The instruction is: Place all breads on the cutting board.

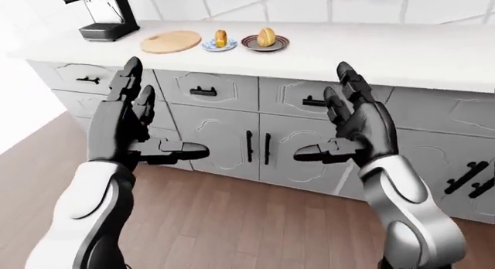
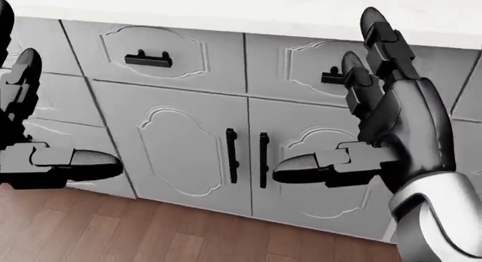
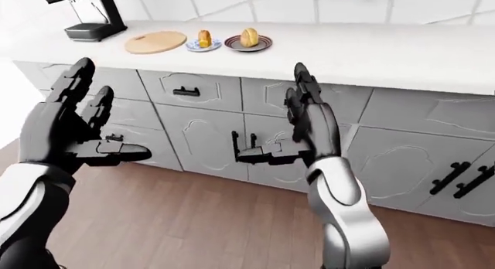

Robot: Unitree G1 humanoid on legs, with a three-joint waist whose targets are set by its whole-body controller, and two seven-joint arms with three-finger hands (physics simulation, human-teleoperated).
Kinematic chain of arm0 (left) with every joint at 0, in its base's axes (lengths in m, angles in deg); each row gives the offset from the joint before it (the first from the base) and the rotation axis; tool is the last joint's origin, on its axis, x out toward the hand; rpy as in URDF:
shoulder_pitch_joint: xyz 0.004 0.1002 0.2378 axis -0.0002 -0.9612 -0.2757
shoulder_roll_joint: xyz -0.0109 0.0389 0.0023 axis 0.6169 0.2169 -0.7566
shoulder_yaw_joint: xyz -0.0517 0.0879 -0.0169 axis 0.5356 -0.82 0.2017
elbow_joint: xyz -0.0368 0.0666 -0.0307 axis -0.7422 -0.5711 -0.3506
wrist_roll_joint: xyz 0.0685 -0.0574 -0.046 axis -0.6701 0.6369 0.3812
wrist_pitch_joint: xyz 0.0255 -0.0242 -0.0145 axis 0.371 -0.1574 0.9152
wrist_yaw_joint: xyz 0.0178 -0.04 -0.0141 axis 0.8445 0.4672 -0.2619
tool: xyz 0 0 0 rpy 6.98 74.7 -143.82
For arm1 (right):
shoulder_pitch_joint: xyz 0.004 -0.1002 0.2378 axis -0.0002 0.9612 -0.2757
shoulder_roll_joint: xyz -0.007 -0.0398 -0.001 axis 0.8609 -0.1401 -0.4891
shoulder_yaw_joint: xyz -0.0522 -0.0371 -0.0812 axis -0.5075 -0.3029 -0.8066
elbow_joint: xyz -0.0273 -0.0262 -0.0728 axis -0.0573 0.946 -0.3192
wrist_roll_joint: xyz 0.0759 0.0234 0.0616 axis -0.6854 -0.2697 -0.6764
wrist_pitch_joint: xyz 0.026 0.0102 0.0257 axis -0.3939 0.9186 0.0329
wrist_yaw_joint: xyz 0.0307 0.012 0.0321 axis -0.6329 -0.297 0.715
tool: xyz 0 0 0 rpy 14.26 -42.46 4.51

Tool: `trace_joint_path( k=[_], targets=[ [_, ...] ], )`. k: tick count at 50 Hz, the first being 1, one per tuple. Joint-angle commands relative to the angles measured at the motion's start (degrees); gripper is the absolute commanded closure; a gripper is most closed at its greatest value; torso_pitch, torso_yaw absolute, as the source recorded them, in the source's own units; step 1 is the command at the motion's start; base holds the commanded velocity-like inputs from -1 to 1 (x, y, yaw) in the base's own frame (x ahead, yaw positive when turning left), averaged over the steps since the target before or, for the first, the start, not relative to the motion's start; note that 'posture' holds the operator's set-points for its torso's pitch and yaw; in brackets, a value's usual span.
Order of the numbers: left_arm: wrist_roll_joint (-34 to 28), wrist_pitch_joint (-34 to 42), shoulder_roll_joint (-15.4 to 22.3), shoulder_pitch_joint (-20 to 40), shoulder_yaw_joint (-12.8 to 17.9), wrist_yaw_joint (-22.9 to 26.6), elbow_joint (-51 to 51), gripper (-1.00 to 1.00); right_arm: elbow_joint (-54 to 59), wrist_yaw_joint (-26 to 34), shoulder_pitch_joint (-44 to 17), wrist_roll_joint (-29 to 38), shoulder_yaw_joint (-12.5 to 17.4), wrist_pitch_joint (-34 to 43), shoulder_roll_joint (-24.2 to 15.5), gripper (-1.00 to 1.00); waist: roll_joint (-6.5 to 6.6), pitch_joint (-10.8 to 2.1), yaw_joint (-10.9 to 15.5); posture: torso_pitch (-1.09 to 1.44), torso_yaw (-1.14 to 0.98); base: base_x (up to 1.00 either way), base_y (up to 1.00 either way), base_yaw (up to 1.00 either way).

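Note:
A round wooden cutting board [image 1: 171,41] lies on the white counter [image 1: 387,48] at the upper left of the left-eye view. Just right of it a small bread [image 1: 221,38] stands on a blue plate [image 1: 220,46]. Further right a rounder bread [image 1: 266,36] rests on a dark plate [image 1: 265,44]. My left hand [image 1: 147,127] and right hand [image 1: 340,127] are raised well below and short of the counter, both open and empty, fingers pointing up with thumbs turned toward each other.
A black coffee machine [image 1: 102,15] stands at the counter's left end. Grey cabinet doors and drawers [image 2: 173,132] with black handles run under the counter. Wood floor [image 1: 232,222] lies between me and the cabinets.

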Motion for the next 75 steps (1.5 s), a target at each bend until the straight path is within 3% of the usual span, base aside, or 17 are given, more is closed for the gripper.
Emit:
trace_joint_path(
  k=[1,9,12,14,16,20,23,24,35,39,42,43,48,58,62,64,75],
  targets=[
    [1.17,-2.04,0.62,2.34,-0.11,-0.43,1.7,-1.0,-2.06,-0.75,-2.64,-0.64,1.44,-2.24,-0.86,-1.0,0.02,-1.27,-0.29,0.0,0.0,0.83,0.17,0.0],
    [1.62,-2.44,0.81,2.1,-1.11,-1.41,1.57,-1.0,-3.75,-2.11,-2.71,-3.32,2.7,-2.0,-2.1,-1.0,-1.42,-1.52,0.44,0.0,0.0,0.83,0.09,0.0],
    [1.35,-2.74,0.7,2.1,-1.6,-1.46,1.29,-1.0,-3.53,-2.18,-2.61,-4.24,3.19,-2.62,-2.26,-1.0,-7.15,-2.82,-0.83,0.0,0.0,0.19,0.0,0.0],
    [1.14,-2.43,0.62,2.33,-2.0,-1.54,1.5,-1.0,-3.39,-2.63,-2.5,-5.2,3.65,-2.64,-2.34,-1.0,-7.56,-0.06,1.25,0.0,0.0,0.0,-0.07,0.0],
    [0.9,-2.47,0.44,2.16,-2.28,-1.47,1.62,-1.0,-3.37,-3.12,-2.38,-6.08,4.2,-2.71,-2.55,-1.0,-7.37,-2.39,0.46,0.0,0.0,0.0,0.0,-0.71],
    [0.48,-2.01,0.32,2.71,-2.54,-1.36,1.7,-1.0,-4.03,-4.03,-2.71,-8.37,5.29,-2.2,-3.41,-1.0,-4.66,-0.99,1.94,0.0,0.0,0.0,0.0,-0.72],
    [0.64,-1.38,0.42,2.96,-1.98,-1.14,2.11,-1.0,-4.53,-5.14,-3.2,-9.87,5.88,-1.6,-4.07,-1.0,2.33,-3.25,3.89,0.0,0.0,0.0,0.0,-0.73],
    [0.62,-1.63,0.42,2.82,-1.9,-1.06,1.96,-1.0,-4.78,-5.39,-3.18,-10.19,5.85,-1.46,-4.18,-1.0,-0.29,-1.13,4.0,0.0,0.0,0.0,0.0,-0.73],
    [-0.02,-2.92,0.3,2.28,-2.31,-0.64,1.13,-1.0,-3.78,-5.47,-3.13,-8.46,4.78,-2.8,-4.98,-1.0,-5.88,-1.59,3.96,0.0,0.0,0.04,-0.01,-0.25],
    [-0.2,-2.79,0.26,2.32,-2.24,-0.48,1.24,-1.0,-4.08,-6.52,-3.61,-11.05,5.99,-2.08,-4.65,-1.0,-4.68,-2.98,1.74,0.0,0.0,0.0,-0.3,-0.22],
    [-0.21,-2.77,0.34,2.38,-2.07,-0.4,1.19,-1.0,-4.5,-7.1,-3.67,-11.83,5.82,-1.91,-4.99,-1.0,-12.2,-3.11,0.4,0.0,0.0,0.0,0.0,-0.99],
    [-0.09,-2.39,0.45,2.52,-1.86,-0.38,1.47,-1.0,-4.98,-6.75,-3.53,-10.84,4.82,-2.25,-5.66,-1.0,-9.76,-0.87,2.18,0.0,0.0,0.0,0.0,0.0],
    [0.34,-2.11,0.8,2.74,-1.24,-0.35,1.57,-1.0,-4.33,-5.17,-3.54,-7.58,3.37,-2.67,-5.38,-1.0,-6.96,-1.0,2.39,0.0,0.0,0.15,0.0,0.0],
    [0.65,-1.59,1.01,3.16,-1.35,-0.68,1.78,-1.0,-4.47,-4.13,-3.71,-7.05,4.18,-2.67,-4.36,-1.0,-4.37,-0.62,2.16,0.0,0.0,0.48,0.11,0.0],
    [0.97,-1.0,1.14,3.41,-1.1,-0.79,2.25,-1.0,-4.89,-4.46,-3.79,-7.49,4.51,-2.31,-4.38,-1.0,1.21,-2.08,1.81,0.0,0.0,0.5,0.12,0.0],
    [0.96,-1.53,1.13,3.07,-1.07,-0.71,2.03,-1.0,-4.7,-4.77,-3.73,-8.08,5.12,-2.47,-4.26,-1.0,-0.18,0.33,1.97,0.0,0.0,0.38,0.06,0.0],
    [1.52,-1.8,1.7,2.75,-0.18,-0.5,2.09,-1.0,-4.25,-6.81,-3.41,-12.48,6.15,-3.34,-4.98,-1.0,-1.38,-1.0,0.95,0.0,0.0,0.0,-0.4,0.0]
  ],
)
